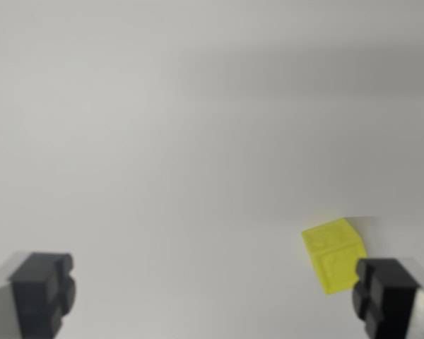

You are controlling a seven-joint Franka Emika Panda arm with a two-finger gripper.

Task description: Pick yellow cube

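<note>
Wrist view, approach to the grasp. Claw [212,296] spread wide and holding nothing, its two dark fingertips [42,289] at the lower corners of the view. Cube [332,256] yellow, resting on the plain pale worktop [198,127], far toward the wrist view's right, just beside and apparently partly behind the right-hand fingertip, turned at a slant to the line between the fingertips. Well off the midline of the claw.

Step in hand, by judgement: centring over the cube, not yet closing. To do well: shift the claw toward the wrist view's right until the cube sits midway between the fingertips; rotate the wrist so that the pads meet two flat opposite faces, not the edges; descend only after that, then close evenly. Descending from the present position likely to land the right-hand fingertip on top of the cube or to push it aside.

Surroundings: bare worktop all round, soft shadow across the upper part of the view, nothing else visible. No obstacle between claw and cube; only hazard the cube's closeness to one fingertip and its skewed orientation. Contact between fingertip and cube not determinable from this view.
</note>
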